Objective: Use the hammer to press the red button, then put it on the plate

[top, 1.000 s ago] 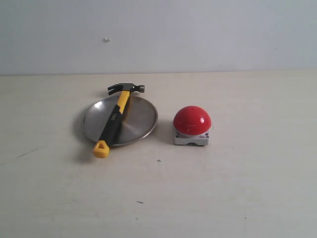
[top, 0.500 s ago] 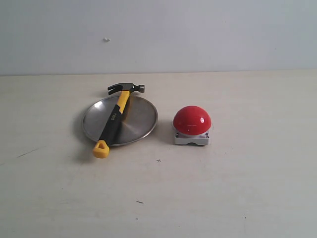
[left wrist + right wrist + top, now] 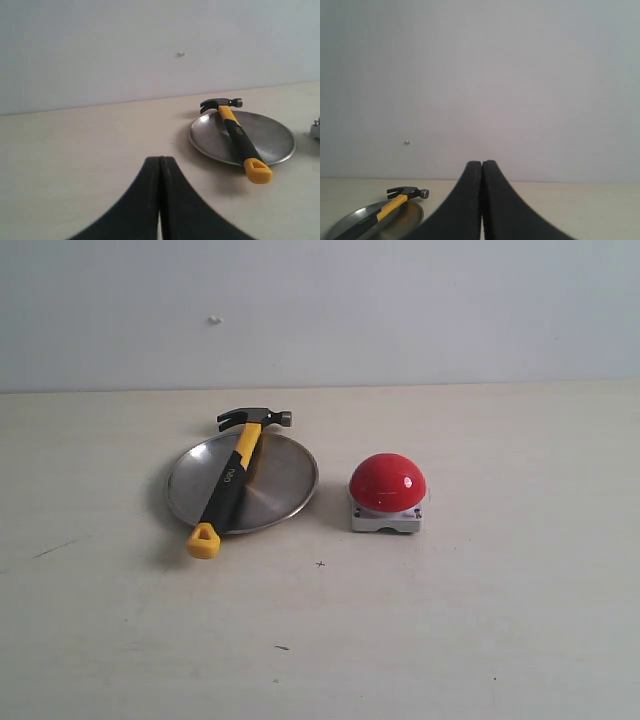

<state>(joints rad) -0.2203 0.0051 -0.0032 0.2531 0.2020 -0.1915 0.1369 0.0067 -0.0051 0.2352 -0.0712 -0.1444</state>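
left tool [image 3: 160, 159] closed, empty | right tool [image 3: 482, 163] closed, seemingly empty

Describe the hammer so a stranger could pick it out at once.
On the pale table, left of the red button, sits a silver plate. The hammer lies across it, dark head past the far rim, yellow looped butt overhanging the near rim. It alone is long, yellow and black.

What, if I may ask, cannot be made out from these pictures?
1. Red button: the left wrist view shows only a sliver of its base; the frame edge cuts off the rest.
2. Plate and hammer: the right wrist view's edge cuts both.
3. Print on the hammer's sleeve: too small in every view.
4. Plate surface under the handle: hidden.
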